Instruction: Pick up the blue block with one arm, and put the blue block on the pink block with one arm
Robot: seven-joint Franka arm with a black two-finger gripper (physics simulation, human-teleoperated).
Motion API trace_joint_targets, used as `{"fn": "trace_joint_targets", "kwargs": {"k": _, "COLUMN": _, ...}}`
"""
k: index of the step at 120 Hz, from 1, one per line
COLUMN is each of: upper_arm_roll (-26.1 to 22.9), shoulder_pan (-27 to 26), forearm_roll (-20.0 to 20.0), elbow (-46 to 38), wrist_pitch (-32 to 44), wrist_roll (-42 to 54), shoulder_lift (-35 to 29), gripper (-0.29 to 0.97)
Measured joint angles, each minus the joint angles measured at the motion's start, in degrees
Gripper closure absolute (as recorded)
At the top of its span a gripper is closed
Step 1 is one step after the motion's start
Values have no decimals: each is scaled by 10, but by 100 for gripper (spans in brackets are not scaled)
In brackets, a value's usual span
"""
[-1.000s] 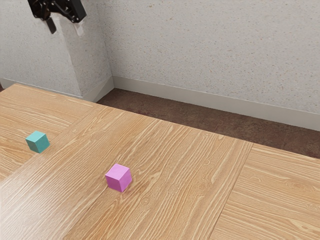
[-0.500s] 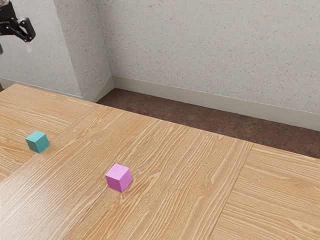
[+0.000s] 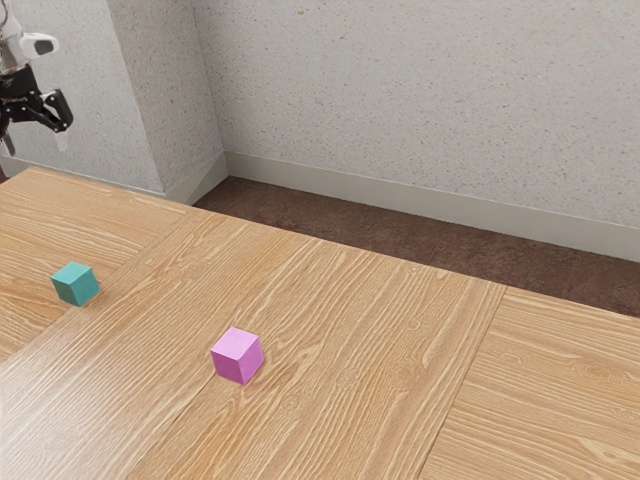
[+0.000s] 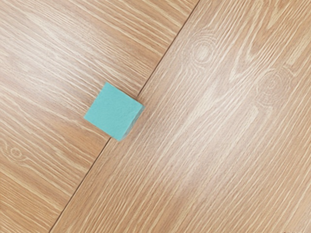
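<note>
The pink block (image 3: 237, 355) sits on the wooden counter (image 3: 400, 350), lower middle of the frame. Farther back, at the exterior view's left, the blue block (image 3: 75, 284) rests across a plank seam. In the upper left corner the hand (image 3: 35, 141) hangs released, fingers apart, grasping nothing

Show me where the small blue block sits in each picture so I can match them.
Exterior view: the blue block lies near the exterior view's left edge, beside a plank seam in the table.
Wrist view: the blue block lies right against the plank seam.
Shared landmark: the plank seam.
</note>
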Motion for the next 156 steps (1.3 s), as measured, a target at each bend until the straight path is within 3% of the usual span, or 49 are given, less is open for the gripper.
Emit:
{"fn": "trace_joint_targets", "kwargs": {"k": 29, "upper_arm_roll": -14, "shoulder_pan": 2, "forearm_roll": 0, "elbow": -133, "wrist_pitch": 125, "wrist_roll": 61, "shoulder_lift": 24, "gripper": 0}}
{"fn": "trace_joint_targets", "kwargs": {"k": 49, "upper_arm_roll": -14, "shoulder_pan": 0, "forearm_roll": 3, "elbow": -146, "wrist_pitch": 186, "wrist_roll": 106, "shoulder_lift": 52, "gripper": 0}}
{"fn": "trace_joint_targets", "kwargs": {"k": 93, "upper_arm_roll": -39, "shoulder_pan": 49, "forearm_roll": 77, "elbow": -203, "wrist_pitch": 272, "wrist_roll": 226, "shoulder_lift": 80, "gripper": 0}}
{"fn": "trace_joint_targets", "kwargs": {"k": 122, "upper_arm_roll": -66, "shoulder_pan": 94, "forearm_roll": 89, "elbow": -232, "wrist_pitch": 325, "wrist_roll": 309, "shoulder_lift": 101, "gripper": 0}}
{"fn": "trace_joint_targets", "kwargs": {"k": 156, "upper_arm_roll": -69, "shoulder_pan": 101, "forearm_roll": 88, "elbow": -234, "wrist_pitch": 350, "wrist_roll": 374, "shoulder_lift": 119, "gripper": 0}}
